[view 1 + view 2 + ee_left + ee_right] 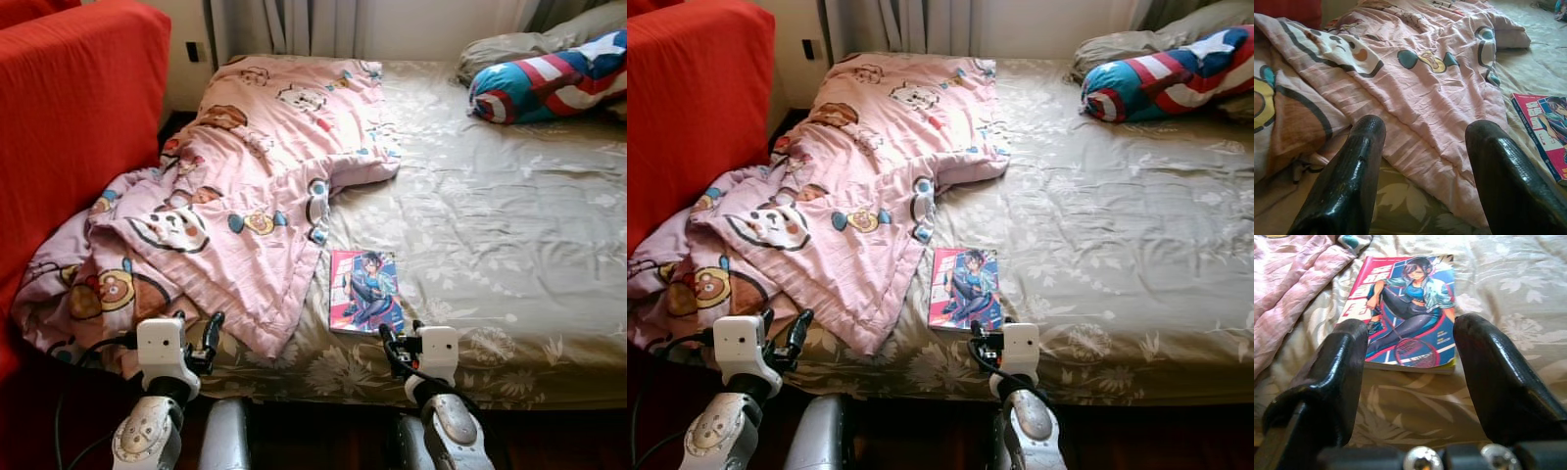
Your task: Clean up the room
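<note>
from the left eye view, a bed (509, 255) in a floral olive sheet carries a crumpled pink cartoon blanket (245, 196) that spills off its left side against a red sofa (69, 127). a comic book (365, 291) lies flat on the sheet near the foot edge, just beside the blanket's lower corner. a star-and-stripe bolster pillow (549, 83) rests at the head end, with a grey pillow (509, 49) behind it. the left gripper (196, 338) hangs at the blanket's lower hem, its fingers apart; the right gripper (402, 348) sits just short of the book's near edge, also spread.

the right eye view gives the same scene, with grey curtains (911, 24) and a wall socket (809, 48) behind the bed.

in the left wrist view, two black fingers (1347, 181) stand wide apart and hold nothing, above the pink blanket's edge, with the book's cover off to one side.

in the right wrist view, the spread fingers (1508, 382) frame the book, its cover showing a drawn figure with a racket; they hold nothing, and the book lies on the sheet just beyond the tips.
</note>
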Available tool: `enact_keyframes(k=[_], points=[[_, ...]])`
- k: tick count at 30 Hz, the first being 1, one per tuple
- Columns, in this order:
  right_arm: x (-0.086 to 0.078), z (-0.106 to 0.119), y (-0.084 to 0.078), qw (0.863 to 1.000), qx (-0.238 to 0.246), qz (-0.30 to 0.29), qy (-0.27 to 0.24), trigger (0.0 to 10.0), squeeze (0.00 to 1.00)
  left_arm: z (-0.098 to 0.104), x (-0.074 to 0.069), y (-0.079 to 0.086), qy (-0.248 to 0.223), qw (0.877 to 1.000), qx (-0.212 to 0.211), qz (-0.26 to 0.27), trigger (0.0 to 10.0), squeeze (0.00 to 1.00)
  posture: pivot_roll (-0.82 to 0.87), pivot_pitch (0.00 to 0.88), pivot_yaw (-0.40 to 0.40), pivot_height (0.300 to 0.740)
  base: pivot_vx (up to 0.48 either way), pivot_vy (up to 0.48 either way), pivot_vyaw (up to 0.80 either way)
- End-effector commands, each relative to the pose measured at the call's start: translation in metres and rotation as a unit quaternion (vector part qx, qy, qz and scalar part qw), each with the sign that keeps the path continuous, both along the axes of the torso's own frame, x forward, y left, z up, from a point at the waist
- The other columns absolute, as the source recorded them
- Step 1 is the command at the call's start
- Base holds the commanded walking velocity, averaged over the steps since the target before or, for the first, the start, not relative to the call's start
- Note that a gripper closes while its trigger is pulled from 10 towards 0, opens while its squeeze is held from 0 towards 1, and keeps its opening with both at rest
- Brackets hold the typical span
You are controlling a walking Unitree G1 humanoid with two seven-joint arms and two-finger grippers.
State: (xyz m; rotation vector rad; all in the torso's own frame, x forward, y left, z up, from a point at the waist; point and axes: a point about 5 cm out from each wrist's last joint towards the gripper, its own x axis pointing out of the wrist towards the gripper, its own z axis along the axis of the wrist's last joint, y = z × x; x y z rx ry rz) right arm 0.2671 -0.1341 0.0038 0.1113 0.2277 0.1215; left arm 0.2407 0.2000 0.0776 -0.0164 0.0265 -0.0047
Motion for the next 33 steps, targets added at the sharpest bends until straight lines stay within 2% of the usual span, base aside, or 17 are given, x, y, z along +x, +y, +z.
enact_keyframes(k=[1,8,30,33], points=[[-0.0002,-0.0010,-0.0007,1.000,0.003,0.000,0.003,10.0,0.00,0.0005,0.0000,0.0002,0.000,1.000,-0.006,0.000,10.0,0.00,0.11,0.086,-0.048,0.578,0.000,0.000,0.00],[-0.0006,-0.0019,0.0009,1.000,0.003,0.005,0.005,10.0,0.00,0.0009,0.0011,0.0003,-0.001,1.000,-0.005,0.000,10.0,0.00,0.12,0.093,-0.050,0.578,0.138,0.000,0.52],[-0.0001,-0.0032,-0.0037,1.000,0.006,-0.008,0.011,10.0,0.00,0.0007,-0.0002,0.0025,0.001,1.000,-0.003,0.003,10.0,0.00,0.12,0.106,-0.047,0.578,0.255,0.000,0.00],[0.0000,-0.0037,-0.0047,1.000,0.004,-0.009,0.013,10.0,0.00,0.0004,-0.0002,0.0034,0.000,1.000,0.001,0.007,10.0,0.00,0.12,0.107,-0.048,0.578,0.000,0.000,0.00]])
